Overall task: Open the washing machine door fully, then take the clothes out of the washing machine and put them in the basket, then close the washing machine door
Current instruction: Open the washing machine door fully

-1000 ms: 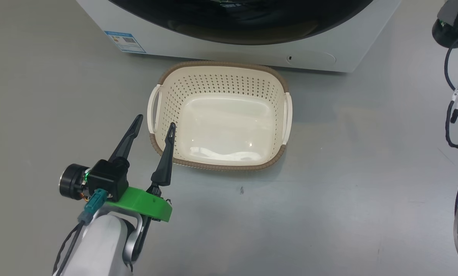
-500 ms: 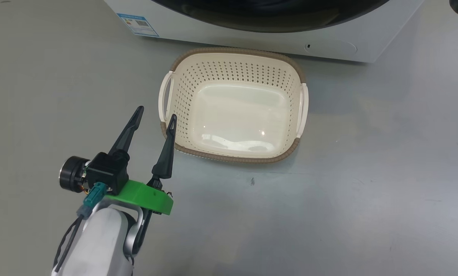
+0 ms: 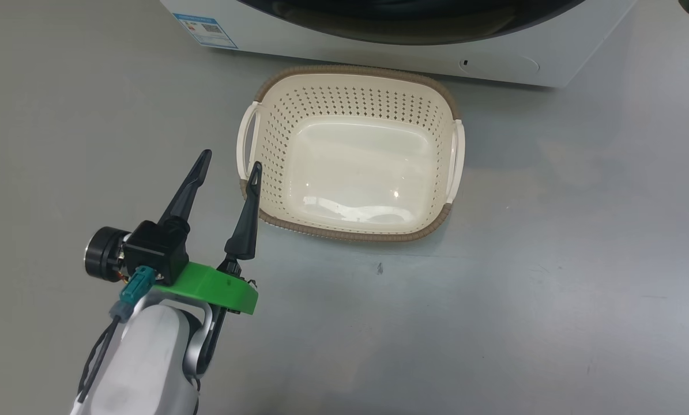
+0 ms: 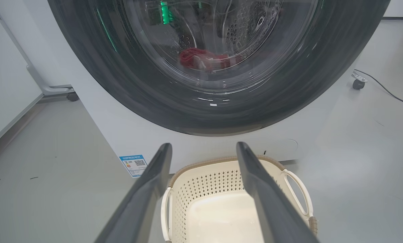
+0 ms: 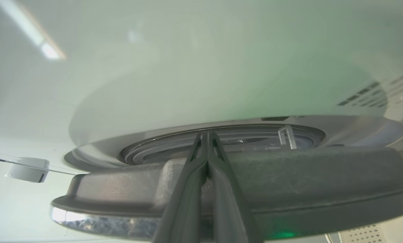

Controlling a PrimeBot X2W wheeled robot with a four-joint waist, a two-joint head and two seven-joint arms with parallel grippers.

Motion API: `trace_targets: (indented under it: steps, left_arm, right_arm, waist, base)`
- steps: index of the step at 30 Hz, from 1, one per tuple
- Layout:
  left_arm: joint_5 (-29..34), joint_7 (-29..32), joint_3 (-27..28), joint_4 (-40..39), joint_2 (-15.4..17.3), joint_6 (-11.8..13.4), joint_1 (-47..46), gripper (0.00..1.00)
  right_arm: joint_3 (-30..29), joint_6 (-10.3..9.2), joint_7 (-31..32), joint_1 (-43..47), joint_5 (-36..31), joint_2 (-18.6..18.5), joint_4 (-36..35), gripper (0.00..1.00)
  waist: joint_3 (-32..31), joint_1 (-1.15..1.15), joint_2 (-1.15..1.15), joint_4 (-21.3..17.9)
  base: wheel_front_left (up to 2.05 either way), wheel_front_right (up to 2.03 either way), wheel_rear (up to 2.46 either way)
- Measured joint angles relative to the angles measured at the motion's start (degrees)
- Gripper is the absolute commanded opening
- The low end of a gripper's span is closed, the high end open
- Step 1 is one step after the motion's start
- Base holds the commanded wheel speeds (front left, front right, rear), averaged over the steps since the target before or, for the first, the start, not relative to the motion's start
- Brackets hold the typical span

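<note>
Your left claw (image 3: 230, 161) hovers spread above the floor (image 3: 494, 288), its inner finger by the near left corner of the basket (image 3: 350, 233), which sits just ahead and to its right, before the washing machine (image 4: 120, 135). Beyond and above that claw, the red clothes (image 4: 204, 60) lie behind the glass of the door (image 4: 147, 91). Your right claw (image 5: 207, 135) is pressed together, its fingers laid across the door's dark rim.

The left gripper (image 3: 230, 159) has two long, dark, tapering fingers (image 3: 184, 195) on a bright green bracket (image 3: 211, 286), with a black camera block (image 3: 154, 252), teal connector (image 3: 134, 287) and pale forearm (image 3: 142, 363).
</note>
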Motion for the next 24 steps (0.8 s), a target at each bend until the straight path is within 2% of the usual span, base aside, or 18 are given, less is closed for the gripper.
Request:
trace_targets:
  steps: [13,19,24]
  left_arm:
    - [0.53,0.00,0.44,0.20,-0.08,0.00,-0.27,1.00]
    - [0.83,0.00,0.57,0.37,-0.12,0.00,-0.27,1.00]
    - [0.83,0.00,0.71,0.68,-0.14,0.00,-0.27,1.00]
  right_arm:
    - [0.32,0.14,7.01,-0.64,3.10,-1.10,1.55,0.00]
    - [0.40,0.82,9.34,-0.37,3.66,-1.11,2.16,0.00]
    - [0.65,2.11,11.34,0.81,4.68,-1.11,2.56,0.00]
  waist:
    - [-0.02,0.00,0.00,-0.63]
    - [-0.48,0.00,0.00,-1.06]
    - [-1.13,0.00,0.00,-1.40]
  base:
    - [0.00,0.00,0.00]
    - [0.00,0.00,0.00]
    - [0.00,0.00,0.00]
